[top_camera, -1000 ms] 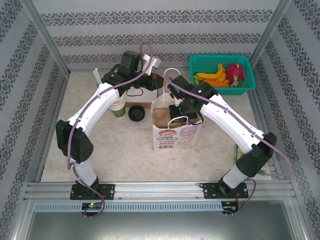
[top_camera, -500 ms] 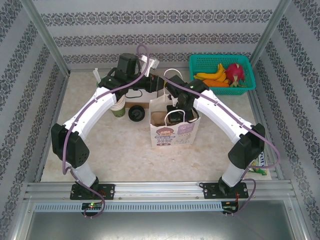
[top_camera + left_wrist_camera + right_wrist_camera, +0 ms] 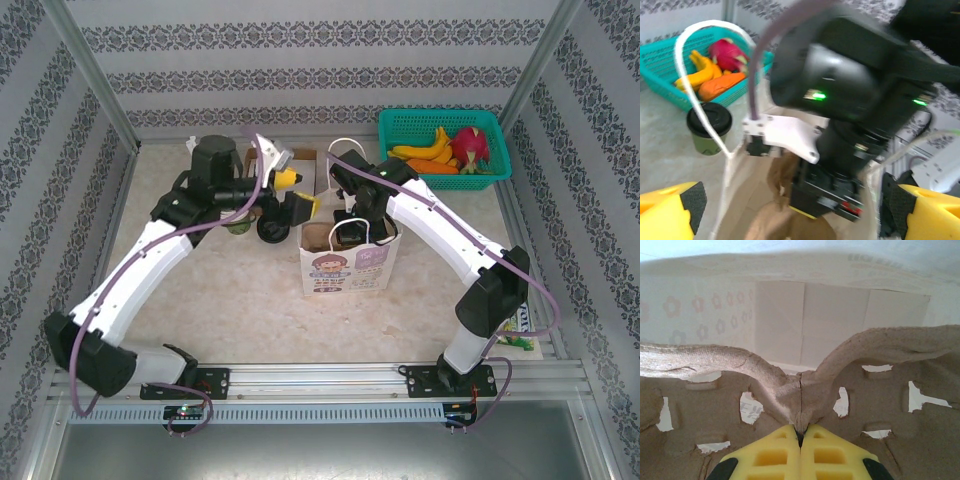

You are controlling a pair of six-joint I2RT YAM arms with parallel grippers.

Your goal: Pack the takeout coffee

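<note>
The takeout coffee (image 3: 709,127) stands upright and lidded on the table (image 3: 660,150) in the left wrist view, outside the paper bag (image 3: 345,270) and near the teal basket (image 3: 400,125) of bananas (image 3: 425,150) and dragon fruit (image 3: 468,148). The right wrist view looks inside the bag, where the right gripper (image 3: 800,437), fingers pressed together, pinches the centre ridge of a pulp cup carrier (image 3: 880,355). From above, the left gripper (image 3: 295,193) gapes wide and empty beside the bag's mouth.
</note>
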